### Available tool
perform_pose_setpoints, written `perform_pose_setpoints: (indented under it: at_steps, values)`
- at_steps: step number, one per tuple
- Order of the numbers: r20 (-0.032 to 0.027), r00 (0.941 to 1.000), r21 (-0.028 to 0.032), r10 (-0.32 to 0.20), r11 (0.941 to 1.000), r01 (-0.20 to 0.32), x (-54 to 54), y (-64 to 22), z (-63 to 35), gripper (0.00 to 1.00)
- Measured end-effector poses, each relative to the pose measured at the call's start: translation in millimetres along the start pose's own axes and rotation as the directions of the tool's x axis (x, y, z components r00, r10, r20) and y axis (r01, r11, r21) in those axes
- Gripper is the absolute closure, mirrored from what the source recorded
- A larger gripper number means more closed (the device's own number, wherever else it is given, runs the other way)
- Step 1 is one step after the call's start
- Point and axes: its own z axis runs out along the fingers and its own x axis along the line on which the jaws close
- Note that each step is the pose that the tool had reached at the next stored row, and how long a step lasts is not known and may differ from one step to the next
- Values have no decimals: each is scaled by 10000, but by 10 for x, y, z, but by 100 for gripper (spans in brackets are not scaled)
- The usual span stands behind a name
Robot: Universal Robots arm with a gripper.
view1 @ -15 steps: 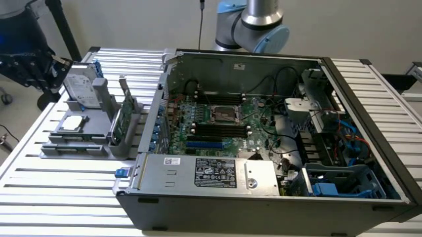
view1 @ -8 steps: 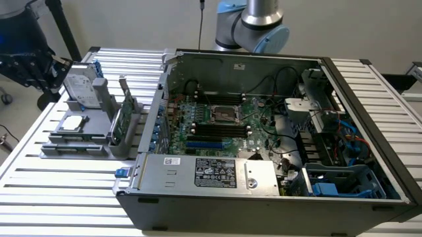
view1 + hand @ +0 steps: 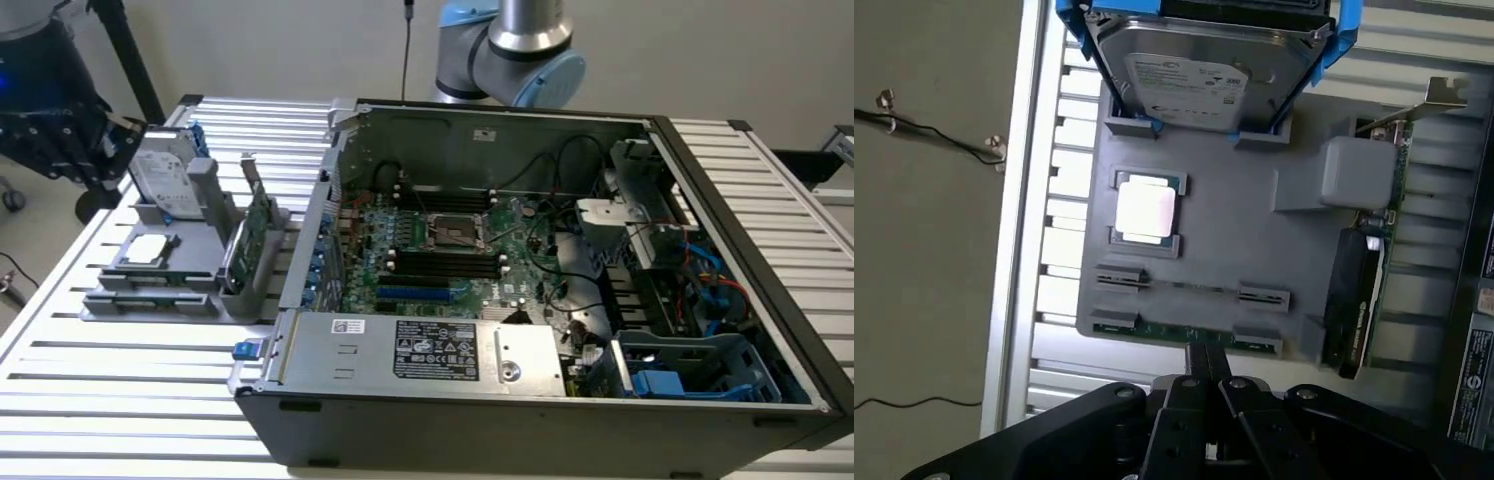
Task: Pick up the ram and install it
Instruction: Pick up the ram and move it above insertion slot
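Hand [image 3: 1207, 366] hangs over the grey holder tray [image 3: 1234, 250] on the slatted worktop [image 3: 134, 370]. Its two black fingers are pressed together and nothing is visible between them.

The ram [image 3: 1164, 332] stands on edge in the tray slot nearest the hand. It shows as a thin green line right at the fingertips; I cannot tell whether they touch it.

Around it:
- A second pair of grey clips [image 3: 1184, 287] runs parallel, just beyond the ram.
- Farther out from the hand sits the square silver processor chip [image 3: 1146, 210].
- Farthest out is the hard drive [image 3: 1194, 80], in its blue frame.
- Off to one side of the hand, a green expansion card [image 3: 1359, 300] with a black cooler stands upright. A grey block [image 3: 1334, 175] sits beside it.

In the way: the card stands between the ram's slot and the open computer case [image 3: 534, 420].

Inside the case:
- The motherboard [image 3: 441, 240] lies flat.
- Long black slots [image 3: 447, 265] sit beside the processor socket.
- Loose black cables [image 3: 561, 250] lie close to them.

Writing:
- The hard drive has a white label with printed lines, too small to read.
- The power supply [image 3: 427, 350] carries a black label and a white sticker, both unreadable.
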Motion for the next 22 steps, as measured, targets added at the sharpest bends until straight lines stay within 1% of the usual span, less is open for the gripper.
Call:
perform_pose_setpoints:
  at_steps: [3, 5, 8, 11, 15, 19, 22]
  values:
    - [-11, 9986, 11, -538, 9986, 538, 0, 0, 17, 89]
    - [-20, 9959, 19, -902, 9959, 902, 0, 0, 28, 89]
    - [-33, 9895, 30, -1448, 9895, 1448, 0, 0, 45, 89]
    - [-47, 9802, 40, -1978, 9802, 1979, -1, -1, 60, 89]
    - [-65, 9633, 52, -2683, 9633, 2684, -1, -1, 76, 89]
    - [-86, 9409, 63, -3384, 9409, 3385, -1, -1, 88, 89]
    - [-101, 9214, 69, -3886, 9213, 3887, -1, -2, 97, 89]
